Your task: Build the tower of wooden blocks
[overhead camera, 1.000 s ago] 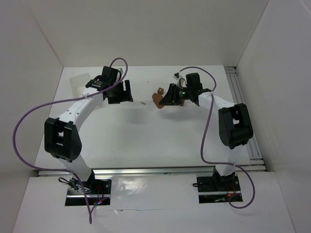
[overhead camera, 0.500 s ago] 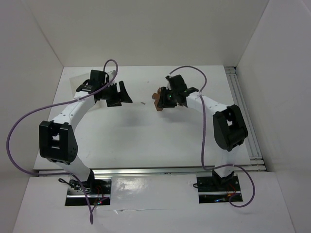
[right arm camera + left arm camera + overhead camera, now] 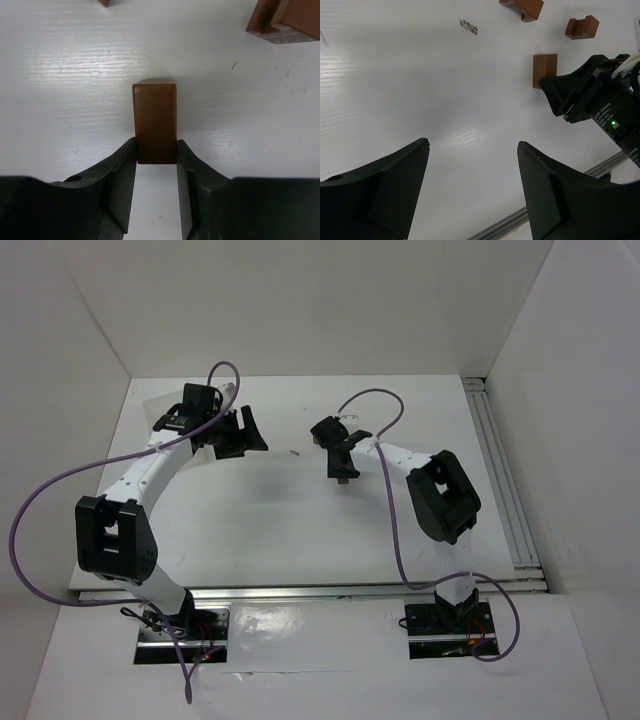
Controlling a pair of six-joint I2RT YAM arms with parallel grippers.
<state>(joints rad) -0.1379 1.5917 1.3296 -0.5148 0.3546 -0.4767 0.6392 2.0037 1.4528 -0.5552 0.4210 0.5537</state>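
My right gripper [image 3: 156, 146] is shut on a reddish-brown wood block [image 3: 155, 120], its fingertips pressing both sides of the block's near end, low over the white table. In the top view this gripper [image 3: 343, 472] is at mid-table, with the block [image 3: 343, 480] at its tips. Two more wood blocks [image 3: 521, 7] [image 3: 581, 27] lie apart beyond it, and one shows in the right wrist view [image 3: 287, 20]. My left gripper [image 3: 245, 430] [image 3: 472, 145] is open and empty, left of the blocks. No stack is visible.
A tiny pale sliver [image 3: 294, 452] lies between the grippers and also shows in the left wrist view [image 3: 468, 26]. A metal rail [image 3: 500, 470] runs along the table's right edge and another [image 3: 310, 591] along the near edge. White walls enclose the table.
My right gripper has swung left and turned toward the near side, carrying one block away from the others. My left gripper has shifted slightly left and stays open.
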